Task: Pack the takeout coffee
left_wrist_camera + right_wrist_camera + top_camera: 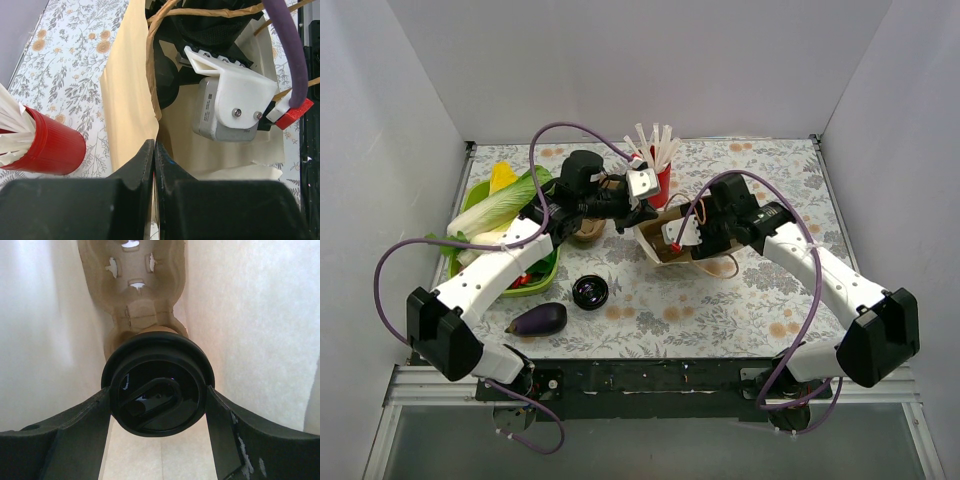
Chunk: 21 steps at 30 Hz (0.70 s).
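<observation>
Right wrist: my right gripper (159, 400) clamps the takeout coffee (157, 385), axis pointing at the pulp carrier (135, 300) beyond. My left gripper (154, 150) pinches the bag (127, 100) rim.

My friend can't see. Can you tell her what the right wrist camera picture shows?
The right arm's two dark fingers grip the black-lidded takeout coffee, seen from straight above, inside a pale paper bag. Deeper in the bag lies a beige moulded cup carrier with empty holes.
</observation>
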Motion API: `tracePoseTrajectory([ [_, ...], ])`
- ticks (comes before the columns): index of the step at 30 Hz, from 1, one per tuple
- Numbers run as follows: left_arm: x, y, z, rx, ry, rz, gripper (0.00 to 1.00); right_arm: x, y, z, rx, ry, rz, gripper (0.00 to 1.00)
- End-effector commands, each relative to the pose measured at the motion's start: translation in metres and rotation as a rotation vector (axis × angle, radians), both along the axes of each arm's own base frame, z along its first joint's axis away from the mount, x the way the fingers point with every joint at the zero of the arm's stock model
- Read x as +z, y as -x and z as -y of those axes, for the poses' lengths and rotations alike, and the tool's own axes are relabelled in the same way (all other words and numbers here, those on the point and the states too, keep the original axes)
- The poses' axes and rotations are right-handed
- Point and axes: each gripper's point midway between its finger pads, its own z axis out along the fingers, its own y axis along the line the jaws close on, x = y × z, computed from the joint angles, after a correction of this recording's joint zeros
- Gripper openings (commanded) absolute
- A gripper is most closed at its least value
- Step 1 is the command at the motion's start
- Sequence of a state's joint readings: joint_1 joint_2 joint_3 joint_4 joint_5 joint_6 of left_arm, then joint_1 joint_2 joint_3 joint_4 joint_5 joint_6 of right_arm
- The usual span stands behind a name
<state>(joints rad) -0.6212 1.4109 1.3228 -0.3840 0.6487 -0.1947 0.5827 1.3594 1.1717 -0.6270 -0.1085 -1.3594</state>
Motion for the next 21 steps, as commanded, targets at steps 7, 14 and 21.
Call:
tracePoseTrajectory([
  [7, 0.012, 0.004, 0.005, -0.053, 0.023, 0.007, 0.00, -0.002, -0.008, 0.005, 0.060, 0.079, 0.055, 0.01],
  [14, 0.012, 0.004, 0.005, -0.054, 0.025, 0.002, 0.00, -0.008, -0.012, 0.005, 0.059, 0.097, 0.048, 0.01],
  [21, 0.010, 0.002, 0.004, -0.050, 0.023, -0.001, 0.00, -0.016, -0.016, -0.001, 0.073, 0.095, 0.038, 0.01],
])
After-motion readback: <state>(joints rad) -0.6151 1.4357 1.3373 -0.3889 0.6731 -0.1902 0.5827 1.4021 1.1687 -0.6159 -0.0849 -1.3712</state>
